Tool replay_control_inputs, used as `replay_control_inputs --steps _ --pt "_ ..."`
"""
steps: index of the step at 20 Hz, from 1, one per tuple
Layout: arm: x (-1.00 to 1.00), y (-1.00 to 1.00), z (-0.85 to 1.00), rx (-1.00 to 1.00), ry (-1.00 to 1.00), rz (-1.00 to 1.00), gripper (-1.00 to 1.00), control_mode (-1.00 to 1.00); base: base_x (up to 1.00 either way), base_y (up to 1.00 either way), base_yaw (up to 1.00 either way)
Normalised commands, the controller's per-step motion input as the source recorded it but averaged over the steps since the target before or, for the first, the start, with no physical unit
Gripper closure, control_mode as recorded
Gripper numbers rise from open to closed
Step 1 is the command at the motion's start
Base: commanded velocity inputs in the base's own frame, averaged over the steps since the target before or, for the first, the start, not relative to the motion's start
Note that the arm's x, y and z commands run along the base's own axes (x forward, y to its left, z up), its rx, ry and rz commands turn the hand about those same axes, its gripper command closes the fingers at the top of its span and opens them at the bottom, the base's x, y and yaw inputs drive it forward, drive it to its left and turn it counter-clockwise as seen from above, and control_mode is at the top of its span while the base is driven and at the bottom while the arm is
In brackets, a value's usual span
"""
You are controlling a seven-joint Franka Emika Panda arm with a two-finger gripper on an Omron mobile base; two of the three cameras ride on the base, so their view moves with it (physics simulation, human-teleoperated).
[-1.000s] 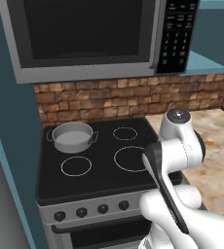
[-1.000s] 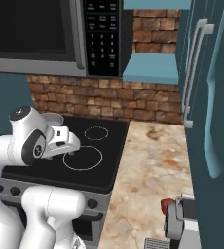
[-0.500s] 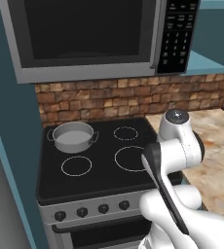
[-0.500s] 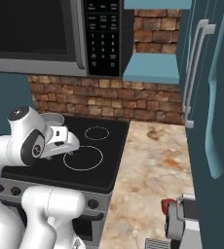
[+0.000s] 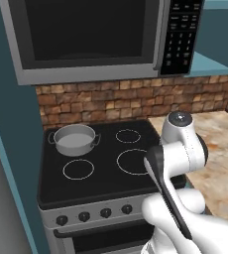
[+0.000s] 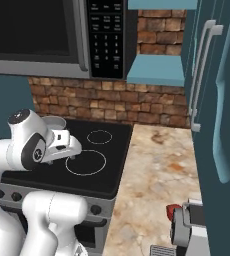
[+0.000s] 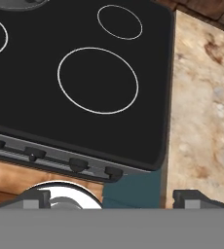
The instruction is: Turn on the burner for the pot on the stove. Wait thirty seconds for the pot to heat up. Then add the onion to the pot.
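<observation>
Gripper (image 7: 111,197) jaws stand spread wide with nothing between them; in the hand view the two dark fingertips (image 7: 33,198) sit far apart at the bottom, poised above the front right corner of the stove (image 7: 84,116). Directly below and ahead of the fingers lies the black glass top, with the largest white ring (image 7: 98,80) just beyond them and a smaller ring (image 7: 120,22) farther off. Nearer than the rings, along the grey steel front, runs a row of black knobs (image 7: 78,164), just under the fingertips. To the right of the gripper the speckled stone counter (image 7: 204,97) begins, touching the stove's edge.

In the left base view the pot (image 5: 75,139) stands on the back left burner (image 5: 76,149), well apart from the gripper and across the cooktop from it; it looks pale grey inside. A brick backsplash (image 5: 126,99) runs behind the stove, and a microwave (image 5: 96,39) hangs above it. In the right base view, tall teal cabinet doors with pale handles (image 6: 207,75) stand to the right of the counter. A small red thing shows at the far right edge of the left base view, too cut off to identify.
</observation>
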Motion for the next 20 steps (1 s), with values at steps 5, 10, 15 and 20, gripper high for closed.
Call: replay_control_inputs --steps 5,10,15,20 --pt "0.00 0.00 0.00 0.00 0.00 0.00 -1.00 1.00 0.00 0.31 -0.01" --pt "0.00 0.00 0.00 0.00 0.00 0.00 -1.00 -1.00 0.00 0.00 0.00" --pt "-0.11 0.07 0.00 -0.01 -0.02 0.03 -1.00 -1.00 0.00 0.00 0.00" --pt "-0.19 0.55 -0.10 -0.09 -0.02 0.11 -1.00 -1.00 0.00 0.00 0.00"
